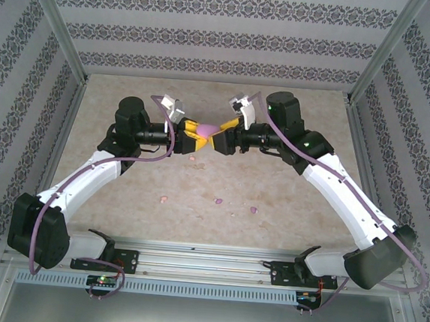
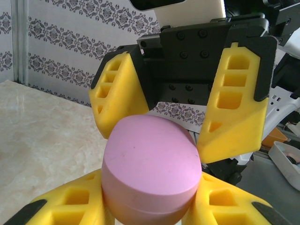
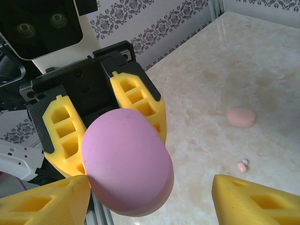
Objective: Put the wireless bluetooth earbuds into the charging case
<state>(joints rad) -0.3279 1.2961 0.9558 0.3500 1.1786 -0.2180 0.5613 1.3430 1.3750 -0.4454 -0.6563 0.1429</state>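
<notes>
Pink charging case (image 2: 150, 164) is clamped by left gripper (image 2: 147, 202), oval face turned toward right gripper (image 3: 150, 197), which is spread open; long axis unclear.

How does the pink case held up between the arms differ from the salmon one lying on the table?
The held pink case is a cooler, lilac-tinged pink; the salmon case is warmer, more orange. The held pink case is clamped in the air by the left pincer; the salmon case lies flat on the table, untouched. Both are smooth, rounded ovals.

Mauve-pink oval charging case (image 2: 150, 164) hangs in mid-air, lid shut — a tiny pale-pink earbud (image 3: 242, 165) lies loose, well apart.
</notes>
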